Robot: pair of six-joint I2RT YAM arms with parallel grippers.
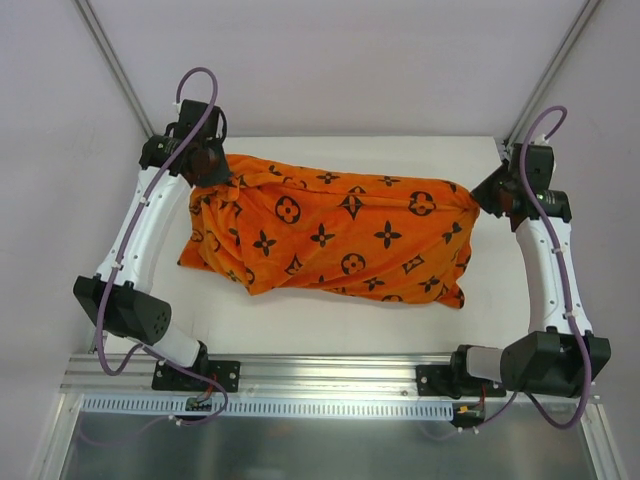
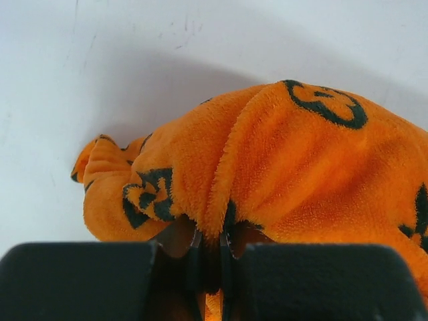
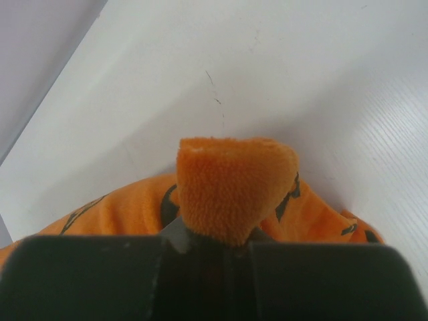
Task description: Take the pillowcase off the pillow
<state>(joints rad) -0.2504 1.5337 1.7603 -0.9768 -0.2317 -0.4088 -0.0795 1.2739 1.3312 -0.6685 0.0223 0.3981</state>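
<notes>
No words, numbers or brand names can be read anywhere. The only marks are black shapes printed on the orange pillowcase (image 1: 330, 235): flowers with four petals, pointy stars, and flowers inside rings. They are spread all over the cloth, which is held up over the white table (image 1: 300, 325) by both grippers from near its far left corner to near its right edge. In the left wrist view a black round mark (image 2: 326, 103) sits on top of the fuzzy cloth, but it cannot be read as a letter.
</notes>
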